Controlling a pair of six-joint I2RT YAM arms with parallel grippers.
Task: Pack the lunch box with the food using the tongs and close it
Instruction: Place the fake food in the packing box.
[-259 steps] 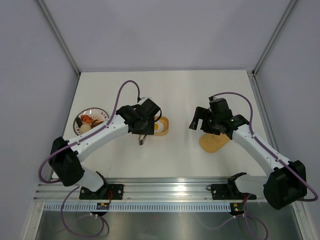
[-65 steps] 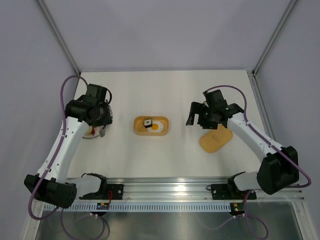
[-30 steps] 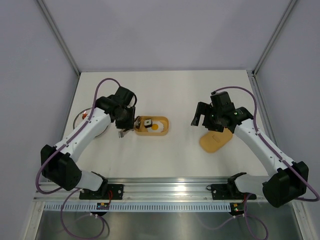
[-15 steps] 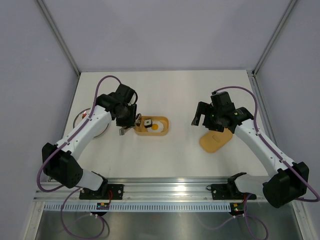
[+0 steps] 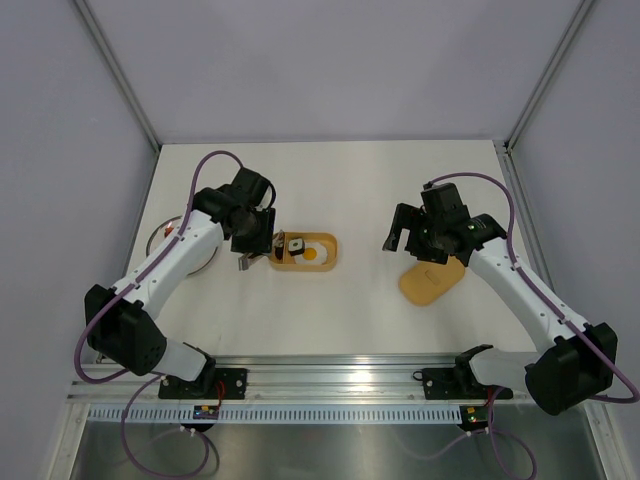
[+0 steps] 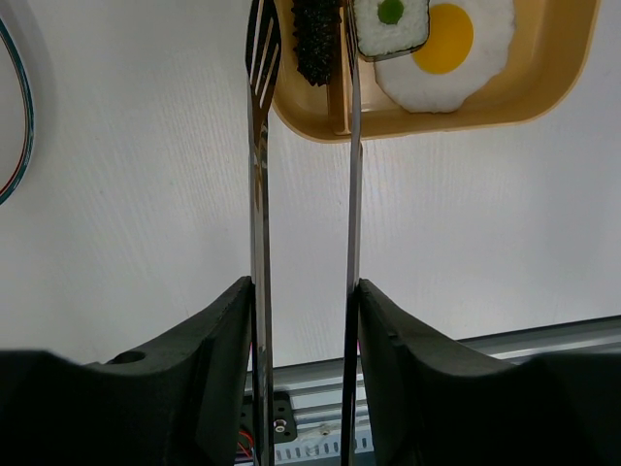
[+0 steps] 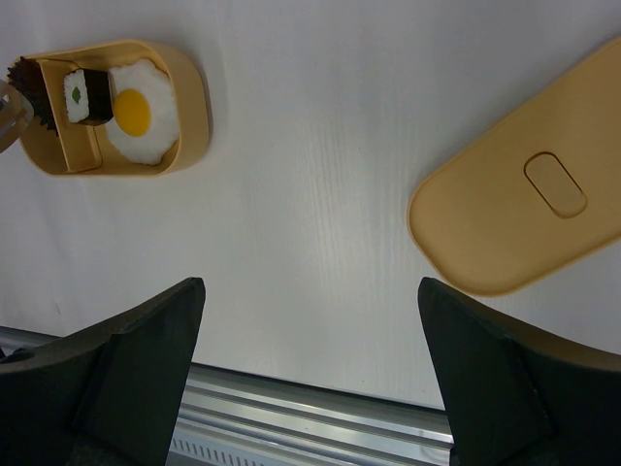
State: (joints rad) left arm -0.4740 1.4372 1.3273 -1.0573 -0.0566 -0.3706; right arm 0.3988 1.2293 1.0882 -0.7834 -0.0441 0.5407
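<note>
Inside one lunch box (image 6: 553, 68), perhaps three food pieces (image 6: 446, 39), left gripper (image 6: 303, 291) pinching tongs (image 6: 258, 194), right gripper (image 7: 310, 291) spread.

Left arm (image 5: 170, 265): reaches forward and to the right — wrist bent downward.
Left gripper (image 6: 305, 289): fingers clamp the tongs (image 6: 257, 194) from outside, half spread.
Right arm (image 5: 510, 285): stretched forward, wrist apparently tilted down.
Right gripper (image 7: 306, 296): jaws wide apart.

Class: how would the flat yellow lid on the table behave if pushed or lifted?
The lid lies flat, so a push would probably slide it, not tip it. Its smooth plastic looks light, perhaps slippery; the low edge may offer little to grasp.
</note>
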